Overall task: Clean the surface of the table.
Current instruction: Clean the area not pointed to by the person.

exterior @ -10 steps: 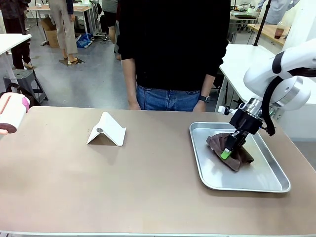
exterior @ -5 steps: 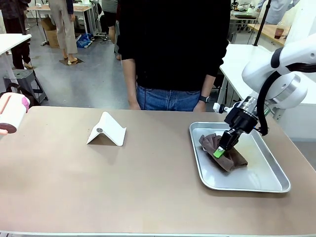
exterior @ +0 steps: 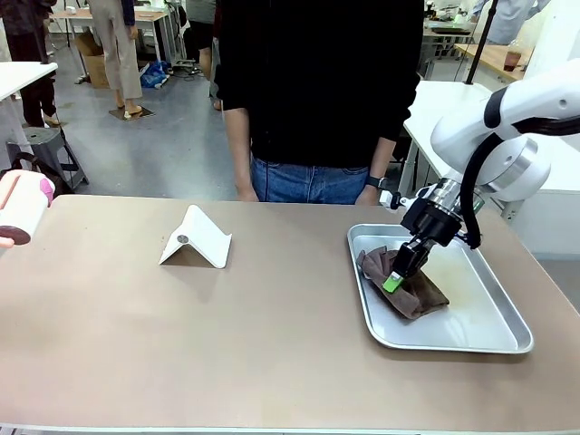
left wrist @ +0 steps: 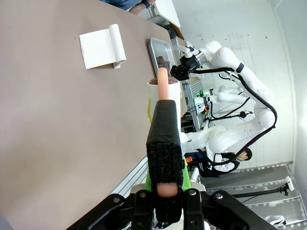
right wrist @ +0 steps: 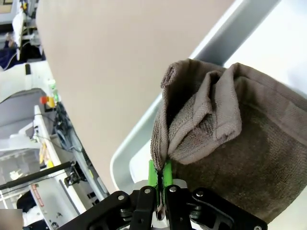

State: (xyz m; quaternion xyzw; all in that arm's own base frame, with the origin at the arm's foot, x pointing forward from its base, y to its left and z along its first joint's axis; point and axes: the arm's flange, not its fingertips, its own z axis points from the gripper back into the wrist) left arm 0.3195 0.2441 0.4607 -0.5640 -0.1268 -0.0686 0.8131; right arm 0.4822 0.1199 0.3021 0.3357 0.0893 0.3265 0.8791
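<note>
Table (exterior: 272, 353), large and rectangular with a smooth matte tan-brown top and a thin pale edge, spans the front view from side to side. On its right part lies a shiny silver rectangular metal tray (exterior: 485, 313) with a raised rim. In the tray's left half sits a dark brown terry cloth (exterior: 421, 297), crumpled and nubbly. The right claw (exterior: 391, 283) is pinched nearly closed on a raised fold of that cloth. In the right wrist view we see its green pads (right wrist: 151, 173) squeezing the doubled edge. The left claw (left wrist: 164, 105), by the table's left end, is clamped narrow on the pink handle of a white cylindrical roller (exterior: 23, 207). A white folded tent-shaped stand (exterior: 195, 240) rests left of centre, well apart from the tray.
</note>
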